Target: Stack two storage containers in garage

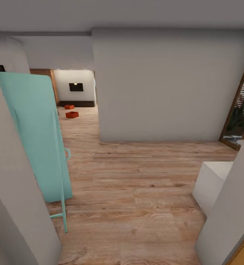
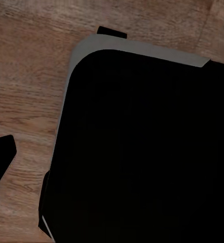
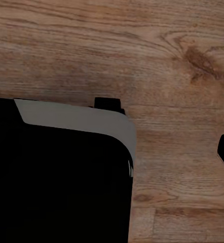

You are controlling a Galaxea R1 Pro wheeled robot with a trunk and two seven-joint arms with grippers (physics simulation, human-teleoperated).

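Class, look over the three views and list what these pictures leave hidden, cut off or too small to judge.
- Two storage containers, head view: too small and distant to see inside.
- Room beyond the grey wall, head view: hidden by it.
- Both grippers' states, wrist views: a black body fills much of each picture.
- Mint panel's base: behind a near wall.

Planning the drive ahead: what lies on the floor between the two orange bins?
Bare wood floor: the near bin and far bin sit apart in the head view.

mint standing panel (image 1: pixel 35 136), grey wall (image 1: pixel 166 88), white block (image 1: pixel 210 184)
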